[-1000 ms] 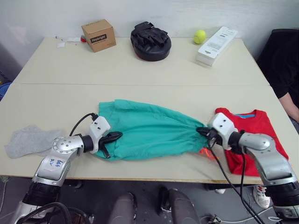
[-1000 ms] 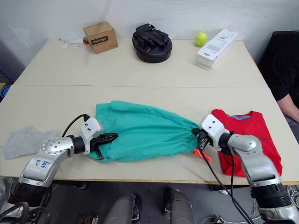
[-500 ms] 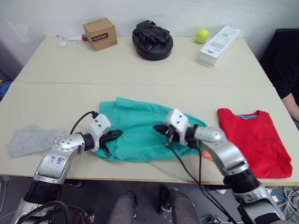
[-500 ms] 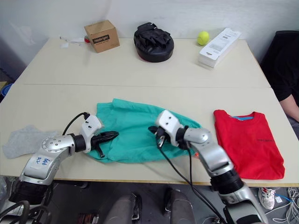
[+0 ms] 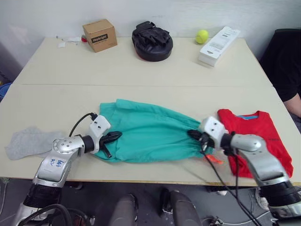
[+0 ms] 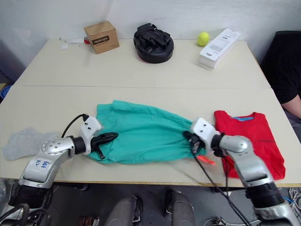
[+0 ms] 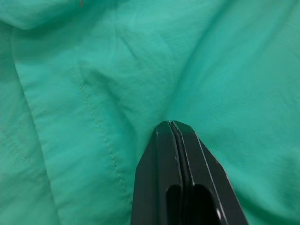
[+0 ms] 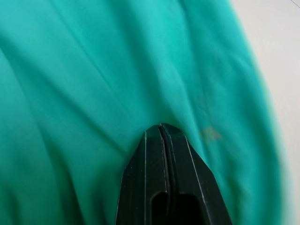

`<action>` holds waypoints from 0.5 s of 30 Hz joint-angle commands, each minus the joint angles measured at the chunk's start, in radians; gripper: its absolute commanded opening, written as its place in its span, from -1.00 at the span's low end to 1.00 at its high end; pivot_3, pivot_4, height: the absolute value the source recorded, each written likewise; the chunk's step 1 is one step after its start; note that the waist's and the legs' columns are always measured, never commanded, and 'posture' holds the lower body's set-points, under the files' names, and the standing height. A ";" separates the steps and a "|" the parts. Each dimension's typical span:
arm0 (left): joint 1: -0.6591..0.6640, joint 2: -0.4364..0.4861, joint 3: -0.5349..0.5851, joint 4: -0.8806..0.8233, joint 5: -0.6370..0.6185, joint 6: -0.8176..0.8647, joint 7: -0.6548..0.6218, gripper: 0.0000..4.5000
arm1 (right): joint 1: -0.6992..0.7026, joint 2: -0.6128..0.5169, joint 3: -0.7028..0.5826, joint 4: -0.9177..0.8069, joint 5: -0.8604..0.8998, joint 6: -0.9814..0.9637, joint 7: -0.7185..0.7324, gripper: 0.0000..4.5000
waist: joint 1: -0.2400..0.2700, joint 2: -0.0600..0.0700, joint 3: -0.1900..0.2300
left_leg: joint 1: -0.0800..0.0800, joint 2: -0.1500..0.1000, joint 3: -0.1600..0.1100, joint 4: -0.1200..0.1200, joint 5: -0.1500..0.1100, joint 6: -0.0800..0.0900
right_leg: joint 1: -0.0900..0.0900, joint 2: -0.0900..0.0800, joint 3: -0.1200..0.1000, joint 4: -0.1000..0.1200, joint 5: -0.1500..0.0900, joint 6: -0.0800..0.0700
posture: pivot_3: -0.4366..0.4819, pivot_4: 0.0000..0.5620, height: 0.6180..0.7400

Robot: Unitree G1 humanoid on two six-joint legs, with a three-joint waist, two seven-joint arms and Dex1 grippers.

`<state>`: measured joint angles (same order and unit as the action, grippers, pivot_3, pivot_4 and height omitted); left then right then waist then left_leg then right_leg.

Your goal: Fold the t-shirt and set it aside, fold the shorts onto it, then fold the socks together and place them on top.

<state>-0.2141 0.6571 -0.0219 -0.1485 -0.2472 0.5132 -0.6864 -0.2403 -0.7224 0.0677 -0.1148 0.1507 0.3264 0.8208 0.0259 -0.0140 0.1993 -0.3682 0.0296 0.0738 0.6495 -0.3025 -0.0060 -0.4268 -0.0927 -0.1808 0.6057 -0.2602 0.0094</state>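
Note:
The teal-green shorts point(image 5: 146, 134) lie stretched out flat across the near table, waistband end to the right. My left gripper point(image 5: 113, 137) is shut on their left edge; in the left wrist view its tips point(image 7: 172, 123) press on top of the green fabric. On the gathered right end my right gripper point(image 5: 194, 135) is shut too, its closed tips point(image 8: 161, 126) on top of the cloth. An orange drawstring point(image 5: 211, 159) trails below that end. The red t-shirt point(image 5: 263, 136) lies folded just right of the right gripper. Grey socks point(image 5: 26, 141) rest at the far left.
On the far table stand a cardboard box point(image 5: 99, 35), a black padded mitt point(image 5: 152, 42), a tennis ball point(image 5: 201, 36) and a long white box point(image 5: 218, 45). A person in dark clothing point(image 5: 287, 66) sits at the right edge. The table's front edge runs just below both grippers.
Earlier my right gripper was over the middle of the shorts. Now it is back to the right and the shorts are still stretched out. The left gripper held still.

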 commanded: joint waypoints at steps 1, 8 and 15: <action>0.033 0.018 -0.009 0.040 0.039 0.022 0.009 -1.00 | 0.010 -0.013 -0.058 0.019 0.029 -0.033 0.019 -0.99 | -0.001 0.000 0.000 | 0.000 0.000 0.000 0.000 0.000 0.000 | 0.000 0.000 0.000 -0.001 0.000 0.000 | -0.05 -0.47 1.00; 0.063 0.109 0.094 -0.108 -0.054 0.031 -0.096 -0.92 | 0.040 -0.094 -0.130 -0.187 0.175 -0.098 0.203 -1.00 | -0.002 0.002 0.004 | -0.002 0.001 0.003 -0.002 0.001 0.002 | -0.004 0.001 0.001 -0.001 0.000 0.000 | -0.05 -0.47 1.00; 0.032 0.152 0.145 -0.241 -0.202 0.119 -0.186 0.00 | 0.162 -0.203 -0.213 -0.347 0.311 -0.027 0.318 -0.28 | 0.022 0.001 0.006 | -0.004 0.000 0.003 -0.001 -0.005 0.008 | -0.005 0.000 0.002 -0.001 0.002 -0.003 | -0.05 -0.47 1.00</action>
<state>-0.1562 0.8011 0.0982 -0.3412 -0.4031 0.6137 -0.8549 -0.0912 -0.9075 -0.0973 -0.4035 0.4126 0.2814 1.1158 0.0474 -0.0131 0.2049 -0.3726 0.0294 0.0772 0.6492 -0.3084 0.0025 -0.4313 -0.0924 -0.1786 0.6036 -0.2586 0.0069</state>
